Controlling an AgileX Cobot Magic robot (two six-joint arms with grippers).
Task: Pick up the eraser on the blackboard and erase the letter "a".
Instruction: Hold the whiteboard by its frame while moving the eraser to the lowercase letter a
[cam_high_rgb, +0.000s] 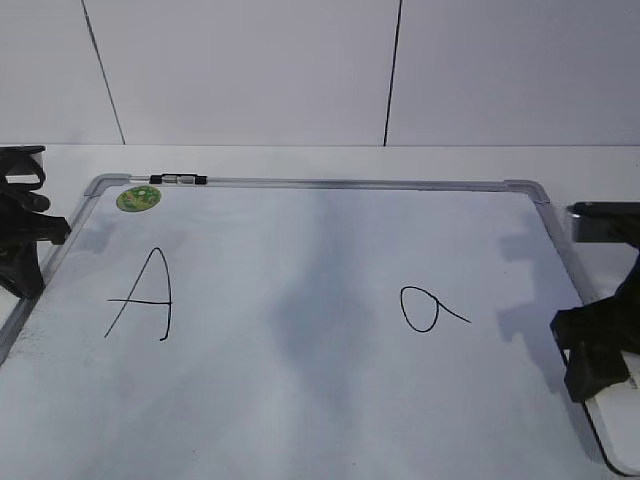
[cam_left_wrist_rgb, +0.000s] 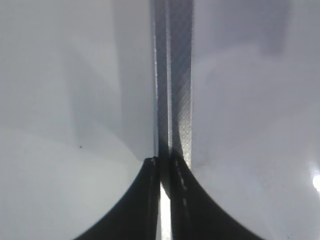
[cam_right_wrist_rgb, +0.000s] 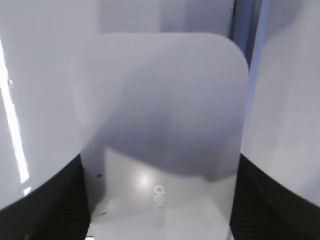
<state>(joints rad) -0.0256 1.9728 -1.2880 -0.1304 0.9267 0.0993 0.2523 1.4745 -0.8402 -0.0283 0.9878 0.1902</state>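
The blackboard (cam_high_rgb: 300, 400) lies flat with a green sticker (cam_high_rgb: 138, 198) at its far left corner. A capital "A" (cam_high_rgb: 145, 295) is drawn on its left; the letter "a" (cam_high_rgb: 428, 308) is on its right. The eraser (cam_high_rgb: 622, 425) sits at the board's near right edge, under my right gripper (cam_high_rgb: 592, 352). In the right wrist view the eraser (cam_right_wrist_rgb: 160, 90) fills the space between the two fingers of the right gripper (cam_right_wrist_rgb: 160, 159), which press its long sides. My left gripper (cam_high_rgb: 22, 235) is shut and empty at the board's left edge; in the left wrist view this gripper (cam_left_wrist_rgb: 163, 162) hangs over the board's frame (cam_left_wrist_rgb: 175, 90).
A black and silver clip (cam_high_rgb: 178, 179) sits on the board's far frame. A white panelled wall (cam_high_rgb: 320, 70) stands behind the white table (cam_high_rgb: 300, 160). The right arm casts shadows on the board near the "a".
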